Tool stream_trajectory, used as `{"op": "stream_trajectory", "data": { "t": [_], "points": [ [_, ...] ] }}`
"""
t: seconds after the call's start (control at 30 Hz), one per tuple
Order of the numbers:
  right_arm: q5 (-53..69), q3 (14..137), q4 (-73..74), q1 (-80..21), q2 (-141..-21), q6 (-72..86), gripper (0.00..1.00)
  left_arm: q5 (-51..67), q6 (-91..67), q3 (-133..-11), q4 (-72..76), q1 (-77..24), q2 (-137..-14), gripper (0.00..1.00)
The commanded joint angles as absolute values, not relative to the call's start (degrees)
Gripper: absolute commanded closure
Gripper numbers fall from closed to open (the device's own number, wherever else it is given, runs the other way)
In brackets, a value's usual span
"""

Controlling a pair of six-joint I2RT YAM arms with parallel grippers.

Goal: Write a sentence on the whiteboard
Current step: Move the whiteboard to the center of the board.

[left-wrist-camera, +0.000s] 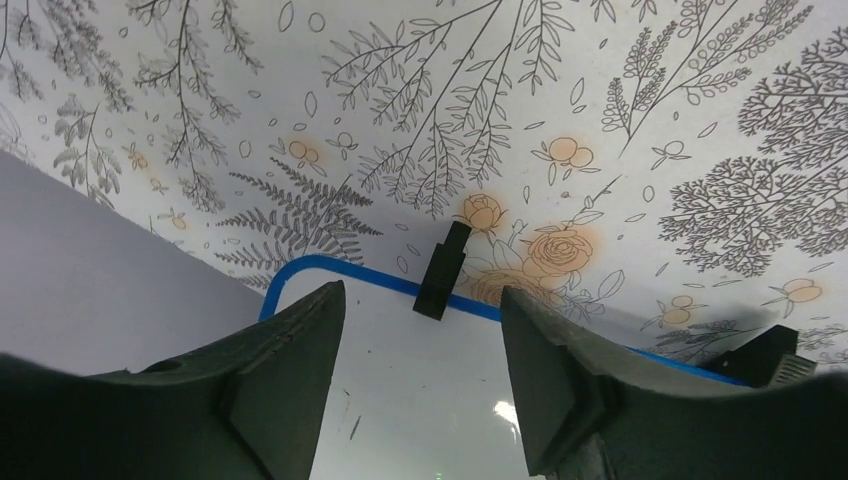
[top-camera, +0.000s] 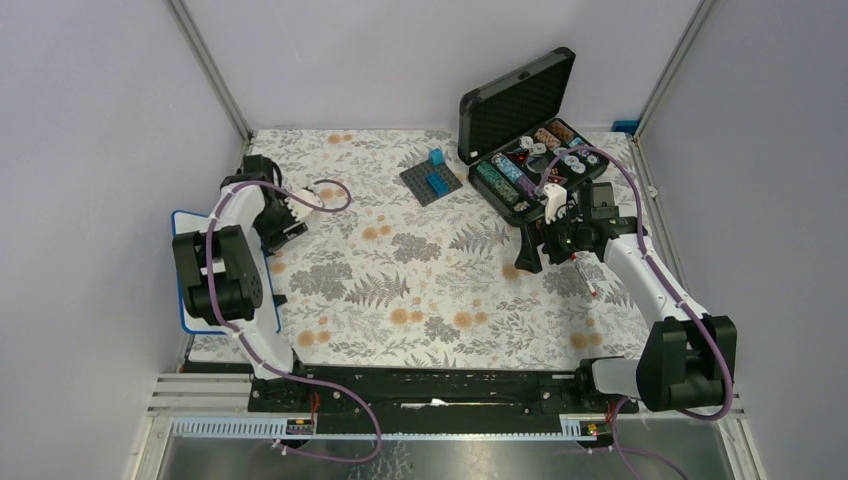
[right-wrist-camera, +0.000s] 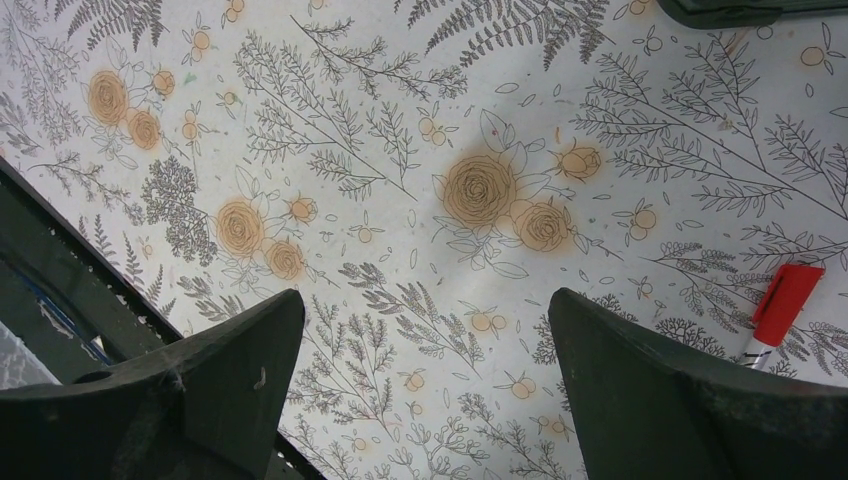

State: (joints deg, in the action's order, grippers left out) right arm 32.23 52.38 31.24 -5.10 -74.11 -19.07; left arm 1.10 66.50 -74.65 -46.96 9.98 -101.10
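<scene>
My left jaws stand apart, empty, over the small blue-framed whiteboard [left-wrist-camera: 420, 400]. It lies flat at the left edge of the floral-clothed desk [top-camera: 440, 270], its visible side running near-to-far. My left arm [top-camera: 225, 270] hides its long axis. My right jaws gape empty near a red-capped marker [right-wrist-camera: 783, 303].

Floral table [top-camera: 420, 285] bears whiteboard [left-wrist-camera: 420, 395], baseplate [top-camera: 430, 183], case [top-camera: 520, 108], marker [right-wrist-camera: 783, 303].

Qty: 1 whiteboard [left-wrist-camera: 420, 395], 1 red marker [right-wrist-camera: 783, 302], 1 black case [top-camera: 520, 100], 1 grey baseplate [top-camera: 447, 186] w/ 2 blue bricks [top-camera: 436, 157], 2 arms: left arm [top-camera: 240, 300], right arm [top-camera: 650, 280].
</scene>
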Motion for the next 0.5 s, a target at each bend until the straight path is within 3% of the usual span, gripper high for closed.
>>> {"op": "stream_trajectory", "data": {
  "t": [0.0, 0.33, 0.47],
  "points": [
    [33.57, 53.35, 31.99, -5.01, -74.59, -20.04, 0.01, 0.27, 74.12, -74.79, -45.97, 10.16, -102.35, 0.38],
    [33.62, 53.39, 32.00, -5.03, -75.24, -20.04, 0.01, -5.14, 78.25, -70.60, -43.13, 11.24, -106.48, 0.50],
    [33.68, 53.48, 32.05, -5.03, -75.50, -19.95, 0.01, -5.46, 79.36, -70.02, -43.00, 11.18, -107.03, 0.61]
  ]
}}
